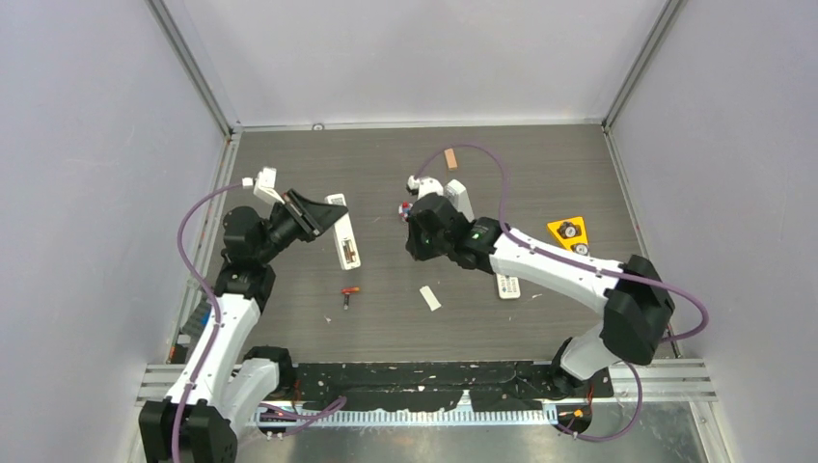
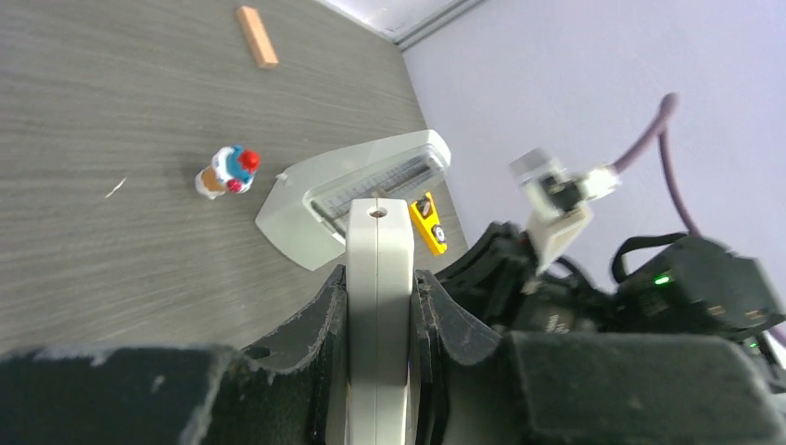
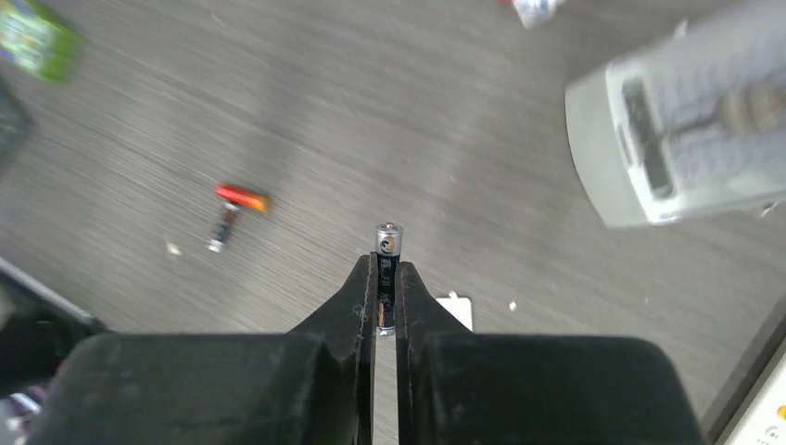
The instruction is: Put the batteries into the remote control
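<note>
The remote control (image 1: 344, 236) is gripped by the left claw (image 2: 379, 289). The jaws are closed against the remote's two flat faces, so that a narrow edge with a seam and a small hole is turned toward the left wrist camera. In the top view the remote is seen left of the bench's (image 1: 289, 318) centre, with its length running from the far side toward the near side. It is lifted off the surface.

One battery (image 3: 387, 243) is pinched by the right claw (image 3: 386, 278), whose jaws are drawn in to a thin slit. The battery is held lengthwise between the fingers, and its silver-capped end is left protruding past the fingertips. This claw is held above the middle of the bench, to the right of the remote and apart from it.

Two loose batteries (image 1: 351, 289) are seen lying close together on the bench, nearer the arm bases than the remote. The small white cover (image 1: 429, 298) is lying flat to their right.

A grey metronome (image 2: 297, 209) is standing beyond the right claw, with a small toy figure (image 2: 227, 171) just beside it. A wooden block (image 1: 450, 158) is placed near the far edge. A shorter white remote (image 1: 507, 285) is partly hidden under the right arm, and a yellow triangular piece (image 1: 569, 231) is lying on the right side.
</note>
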Controlling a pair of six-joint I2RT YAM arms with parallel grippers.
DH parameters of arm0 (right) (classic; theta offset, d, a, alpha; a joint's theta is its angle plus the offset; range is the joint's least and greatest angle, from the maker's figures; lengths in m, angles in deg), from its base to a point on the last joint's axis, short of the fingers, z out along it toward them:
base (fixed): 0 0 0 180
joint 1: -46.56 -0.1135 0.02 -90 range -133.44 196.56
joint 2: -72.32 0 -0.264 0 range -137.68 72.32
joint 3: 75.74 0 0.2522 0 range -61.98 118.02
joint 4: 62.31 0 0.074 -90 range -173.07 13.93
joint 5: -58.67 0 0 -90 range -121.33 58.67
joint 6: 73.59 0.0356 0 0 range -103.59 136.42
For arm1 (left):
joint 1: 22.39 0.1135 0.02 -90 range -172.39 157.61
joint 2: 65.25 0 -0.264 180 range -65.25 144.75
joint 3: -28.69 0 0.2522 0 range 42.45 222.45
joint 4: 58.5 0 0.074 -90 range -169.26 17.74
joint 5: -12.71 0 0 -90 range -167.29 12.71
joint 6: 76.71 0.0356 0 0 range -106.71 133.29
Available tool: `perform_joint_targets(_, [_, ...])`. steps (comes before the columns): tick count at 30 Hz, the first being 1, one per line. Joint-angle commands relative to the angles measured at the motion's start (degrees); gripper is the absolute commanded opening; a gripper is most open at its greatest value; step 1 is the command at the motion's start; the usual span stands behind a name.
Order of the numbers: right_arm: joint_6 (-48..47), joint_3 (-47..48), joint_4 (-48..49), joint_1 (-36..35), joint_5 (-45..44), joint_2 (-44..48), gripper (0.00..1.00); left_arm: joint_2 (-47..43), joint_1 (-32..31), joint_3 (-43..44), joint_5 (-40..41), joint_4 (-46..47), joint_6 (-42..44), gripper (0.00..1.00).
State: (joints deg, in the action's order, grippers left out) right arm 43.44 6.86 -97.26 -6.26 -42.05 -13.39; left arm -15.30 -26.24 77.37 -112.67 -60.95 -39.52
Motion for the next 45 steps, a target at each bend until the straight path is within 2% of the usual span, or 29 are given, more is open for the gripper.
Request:
perform_joint_targets(1, [4.9,-3.3,-0.5,-0.9,-1.2,-4.4,0.08,-3.7,-0.2,-1.9,4.2,-0.5,-0.7,0.0])
perform_joint_targets(5, [7.8,-2.6,-1.8,-2.1,-2.1,-10.2,0.08,-6.7,-0.2,-3.5,7.1,-4.4,0.5,0.0])
perform_joint_targets(7, [12.4,-0.7,-4.9,-2.0,-3.4,-14.8,0.08,-7.8,-0.2,-4.4,7.9,-5.6,0.3,0.0])
perform_joint_targets(12, [22.2,0.7,-6.5,-2.1,-6.4,-17.9,0.11,-9.5,-0.2,-5.5,7.8,-7.3,0.3,0.0])
perform_joint_targets(14, [26.0,1.5,-6.6,-2.0,-6.5,-18.9,0.19,-10.2,-0.2,-5.8,7.9,-8.1,0.7,0.0])
perform_joint_targets(15, [28.3,2.4,-7.1,-1.9,-6.4,-19.6,0.26,-10.3,-0.2,-5.9,7.9,-8.5,0.9,0.0])
perform_joint_targets(19, [31.2,5.0,-10.1,-1.9,-6.7,-21.1,0.46,-10.6,-0.2,-6.1,8.2,-9.1,1.5,0.0])
perform_joint_targets(22, [29.4,4.5,-10.4,-2.0,-9.3,-19.1,0.53,-10.8,-0.1,-5.9,8.7,-9.7,2.2,0.0])
perform_joint_targets(25, [19.8,1.9,-5.9,-1.9,-11.0,-14.0,0.53,-10.9,-0.2,-5.2,9.9,-11.1,3.5,0.0])
perform_joint_targets(27, [8.2,0.6,-1.3,-1.4,-8.9,-11.9,0.51,-11.0,-0.2,-3.9,11.6,-14.8,5.4,0.0])
perform_joint_targets(28, [-1.4,0.5,-0.2,-0.9,-6.1,-11.3,0.5,-11.1,-0.1,-3.2,13.2,-16.9,6.5,0.0])
perform_joint_targets(29, [-6.3,0.3,2.3,-0.8,-3.7,-11.0,0.48,-11.3,-0.2,-2.3,15.1,-19.2,7.4,0.0])
perform_joint_targets(30, [-16.6,0.2,3.2,-0.7,1.8,-11.0,0.47,-11.3,-0.1,-1.4,17.7,-22.1,8.1,0.0])
perform_joint_targets(33, [-33.6,1.5,2.3,-0.6,12.7,-11.9,0.47,-11.1,-0.1,0.9,24.6,-28.8,10.1,0.0])
perform_joint_targets(34, [-41.7,2.0,1.2,-0.6,14.3,-12.8,0.49,-11.0,-0.1,1.5,26.0,-30.2,10.5,0.0])
perform_joint_targets(36, [-52.2,2.3,0.1,-0.5,16.9,-13.9,0.51,-11.0,-0.1,2.5,28.1,-32.3,11.2,0.0])
perform_joint_targets(41, [-68.0,2.1,-0.3,-0.4,14.8,-15.8,0.54,-11.1,0.1,4.6,32.3,-36.0,12.0,0.0])
perform_joint_targets(45, [-80.0,0.6,-1.1,-0.3,17.9,-15.6,0.55,-10.8,0.9,5.3,33.5,-36.8,12.2,0.0])
